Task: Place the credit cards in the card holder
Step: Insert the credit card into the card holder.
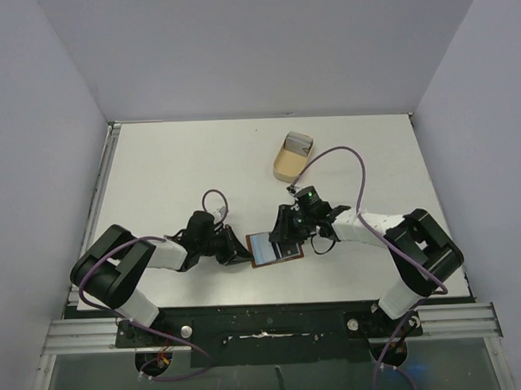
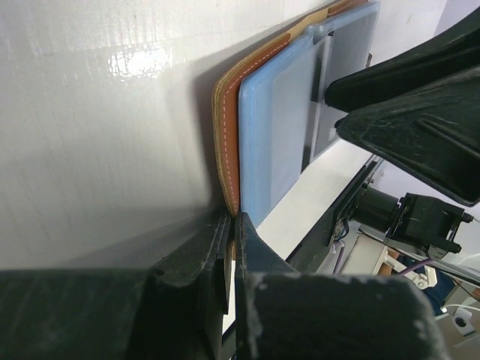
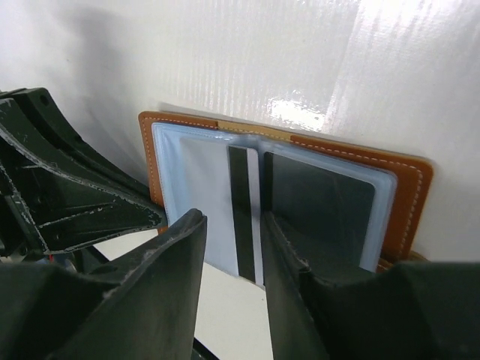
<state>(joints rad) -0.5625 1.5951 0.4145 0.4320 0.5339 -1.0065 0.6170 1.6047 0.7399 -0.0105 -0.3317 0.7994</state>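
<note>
The reddish-brown card holder (image 1: pixel 275 247) lies open on the white table between my two grippers, its pale blue-grey clear sleeves facing up. My left gripper (image 2: pixel 234 221) is shut on the near corner of the card holder's (image 2: pixel 225 135) stitched leather edge. A credit card (image 3: pixel 241 202) with a dark stripe sits in the middle of the card holder (image 3: pixel 409 180), its lower end about level with the sleeves' lower edge. My right gripper (image 3: pixel 231 221) is open just in front of that card, one finger on each side of the stripe. The right-hand sleeve (image 3: pixel 322 210) looks dark.
A tan oval tray (image 1: pixel 292 157) with a grey item inside stands at the back, right of centre. Grey walls close in the table on three sides. The left gripper (image 3: pixel 75 202) sits close beside the right one at the card holder.
</note>
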